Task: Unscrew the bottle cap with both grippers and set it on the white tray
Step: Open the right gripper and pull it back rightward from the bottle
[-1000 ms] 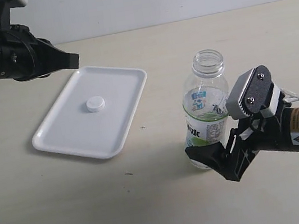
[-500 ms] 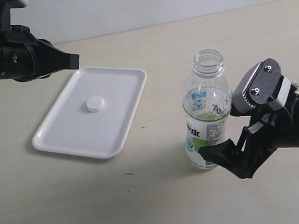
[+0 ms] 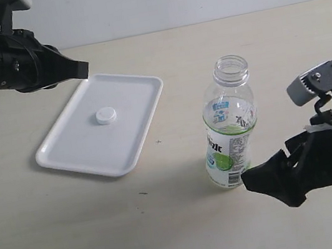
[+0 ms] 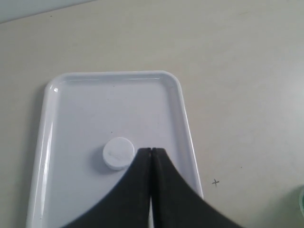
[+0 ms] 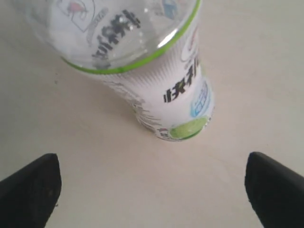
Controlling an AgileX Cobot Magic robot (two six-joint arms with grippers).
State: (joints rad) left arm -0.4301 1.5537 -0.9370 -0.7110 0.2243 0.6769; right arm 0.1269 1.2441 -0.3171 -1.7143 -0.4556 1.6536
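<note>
The white bottle cap (image 3: 106, 115) lies flat on the white tray (image 3: 75, 148), also seen in the left wrist view as the cap (image 4: 118, 153) on the tray (image 4: 95, 104). My left gripper (image 3: 84, 68) hovers over the tray's far edge, shut and empty, its tips (image 4: 151, 151) pressed together just beside the cap. The clear bottle (image 3: 229, 127) with the green-and-white label stands upright and uncapped on the table. My right gripper (image 3: 270, 190) is open, just right of the bottle's base and apart from it. In the right wrist view the bottle (image 5: 161, 85) stands beyond the spread fingers (image 5: 33, 190).
The beige table (image 3: 169, 225) carries only the tray on the left and the bottle at centre right. A pale wall runs along the far edge. A small dark cross mark (image 4: 216, 182) sits on the table beside the tray.
My right gripper has let go of the bottle's lower body and drawn back to the right and down. The bottle stays standing. The left arm has hardly moved.
</note>
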